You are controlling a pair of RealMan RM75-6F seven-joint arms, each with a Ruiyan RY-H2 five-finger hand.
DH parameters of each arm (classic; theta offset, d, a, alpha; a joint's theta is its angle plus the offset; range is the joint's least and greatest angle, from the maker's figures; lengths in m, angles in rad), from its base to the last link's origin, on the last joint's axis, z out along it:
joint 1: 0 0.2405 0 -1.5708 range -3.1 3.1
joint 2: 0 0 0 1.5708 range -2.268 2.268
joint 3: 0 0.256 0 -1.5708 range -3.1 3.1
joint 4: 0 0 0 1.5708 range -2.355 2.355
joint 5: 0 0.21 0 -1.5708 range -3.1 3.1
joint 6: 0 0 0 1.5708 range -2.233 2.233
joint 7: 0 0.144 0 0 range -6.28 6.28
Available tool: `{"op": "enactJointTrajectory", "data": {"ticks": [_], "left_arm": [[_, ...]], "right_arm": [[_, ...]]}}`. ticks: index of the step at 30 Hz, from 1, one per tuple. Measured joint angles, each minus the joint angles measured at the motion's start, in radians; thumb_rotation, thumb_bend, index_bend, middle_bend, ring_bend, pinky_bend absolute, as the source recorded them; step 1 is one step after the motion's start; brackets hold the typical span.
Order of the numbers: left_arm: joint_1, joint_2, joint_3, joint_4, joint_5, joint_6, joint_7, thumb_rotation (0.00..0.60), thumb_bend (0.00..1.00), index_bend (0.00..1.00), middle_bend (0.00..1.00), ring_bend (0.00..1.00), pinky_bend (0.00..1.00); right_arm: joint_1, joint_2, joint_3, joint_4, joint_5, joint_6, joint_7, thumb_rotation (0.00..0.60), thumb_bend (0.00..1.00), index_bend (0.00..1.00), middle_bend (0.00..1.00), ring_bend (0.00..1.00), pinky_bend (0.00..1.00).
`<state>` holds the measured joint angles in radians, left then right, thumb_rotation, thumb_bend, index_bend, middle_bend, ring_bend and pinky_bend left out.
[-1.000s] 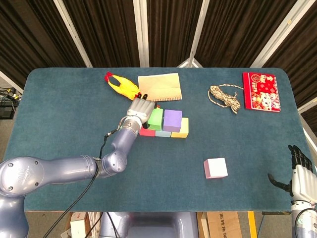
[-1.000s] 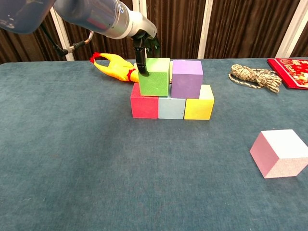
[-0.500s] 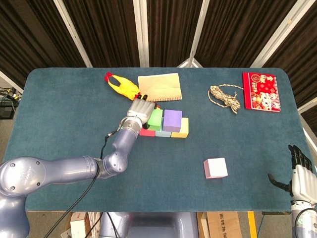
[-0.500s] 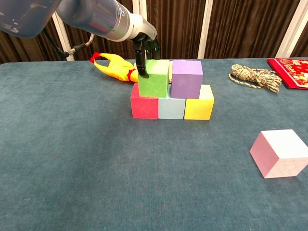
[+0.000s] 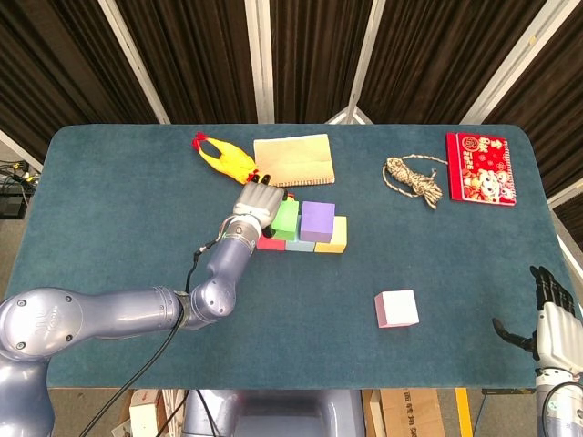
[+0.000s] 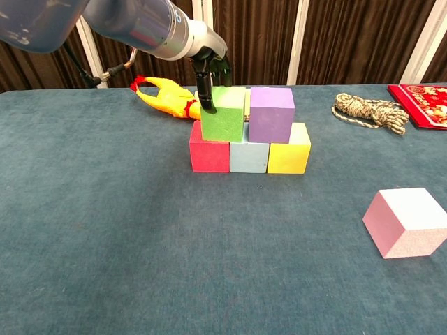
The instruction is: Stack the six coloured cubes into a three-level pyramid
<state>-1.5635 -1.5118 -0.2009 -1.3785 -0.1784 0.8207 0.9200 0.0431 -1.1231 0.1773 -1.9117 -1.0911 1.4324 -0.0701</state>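
Three cubes form a row mid-table: red (image 5: pixel 270 242) (image 6: pixel 209 155), light blue (image 5: pixel 300 245) (image 6: pixel 248 156) and yellow (image 5: pixel 332 237) (image 6: pixel 288 155). On top sit a green cube (image 5: pixel 286 218) (image 6: pixel 223 115) and a purple cube (image 5: pixel 318 221) (image 6: pixel 272 115), side by side. My left hand (image 5: pixel 258 203) (image 6: pixel 209 66) grips the green cube, one finger down its left face and the others behind it. A pink cube (image 5: pixel 396 309) (image 6: pixel 407 223) lies alone at the front right. My right hand (image 5: pixel 549 314) hangs open at the table's front right corner, holding nothing.
A yellow rubber chicken (image 5: pixel 221 157) (image 6: pixel 164 98) and a tan notebook (image 5: pixel 292 159) lie just behind the stack. A coil of rope (image 5: pixel 414 178) (image 6: pixel 367 112) and a red packet (image 5: pixel 481 167) (image 6: pixel 422 94) are at the back right.
The green cube has settled very slightly lower onto the bottom row, with my left hand still on it. The right hand has not moved.
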Motion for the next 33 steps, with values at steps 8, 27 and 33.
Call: {"op": "enactJointTrajectory", "data": {"ticks": [8, 27, 33], "left_arm": [[-0.002, 0.008, -0.012, -0.01, -0.024, 0.007, 0.017, 0.6, 0.38, 0.25, 0.18, 0.01, 0.0], [0.0, 0.023, -0.035, -0.035, -0.06, 0.025, 0.052, 0.6, 0.36, 0.2, 0.17, 0.0, 0.0], [0.0, 0.026, -0.037, -0.041, -0.068, 0.032, 0.066, 0.6, 0.36, 0.2, 0.19, 0.0, 0.0]], "right_arm": [[0.0, -0.001, 0.001, 0.001, 0.001, 0.001, 0.0, 0.6, 0.25, 0.06, 0.03, 0.0, 0.0], [0.002, -0.001, 0.0, 0.001, 0.005, -0.003, -0.003, 0.6, 0.25, 0.06, 0.03, 0.0, 0.0], [0.003, -0.001, 0.001, 0.002, 0.007, -0.004, -0.004, 0.6, 0.25, 0.06, 0.03, 0.0, 0.0]]}}
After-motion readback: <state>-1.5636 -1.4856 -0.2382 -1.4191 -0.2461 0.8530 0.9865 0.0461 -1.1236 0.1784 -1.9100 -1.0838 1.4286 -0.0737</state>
